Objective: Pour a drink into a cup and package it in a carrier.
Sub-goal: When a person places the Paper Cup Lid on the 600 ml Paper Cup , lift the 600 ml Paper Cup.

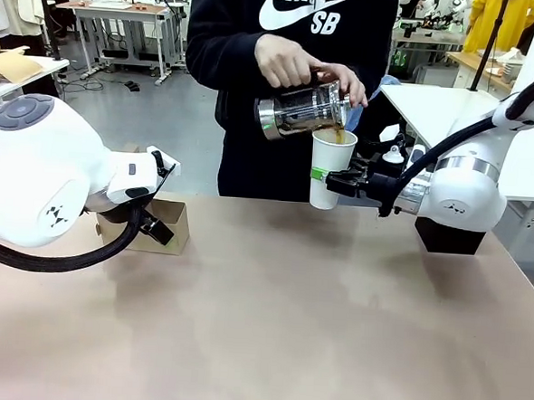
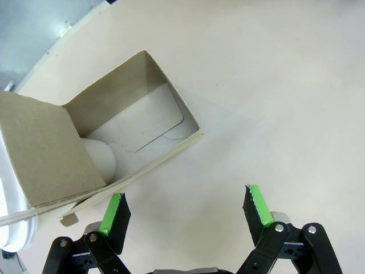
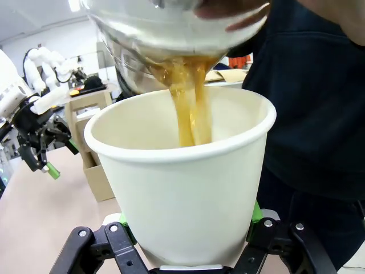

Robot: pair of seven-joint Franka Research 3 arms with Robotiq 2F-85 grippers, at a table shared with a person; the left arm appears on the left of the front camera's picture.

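The bare tan table [image 1: 277, 328] fills the near ground. On the near left, the left gripper [image 2: 185, 208] hangs just above the table with its jaws spread wide and nothing between the green pads [image 2: 256, 202]. Just beside it stands the brown cardboard carrier [image 2: 137, 123], its pocket open toward the wrist camera. Something white and rounded sits under its flap, but I cannot tell what it is.

Farther back and to the right, the right gripper [image 1: 341, 180] is clamped on the lower half of the white paper cup [image 1: 331, 168]. It holds the cup upright in the air past the table's far edge, with no lid on it. A black box [image 1: 446, 236] sits on the table under that arm.

Beyond the cup, the person tips a glass jug [image 1: 304, 112] with both hands, one hand [image 1: 285, 61] on top of it. A thin brown stream of the drink [image 3: 191, 120] runs from the spout into the cup's mouth.

The pouring step looks to be under way, and the level in the cup cannot be seen. The packing is not yet begun. The next move likely calls for the right arm to hold steady until the stream stops. Then it must carry the open cup level across to the carrier and lower it into a pocket without slopping, perhaps with the free left gripper bracing the cardboard.
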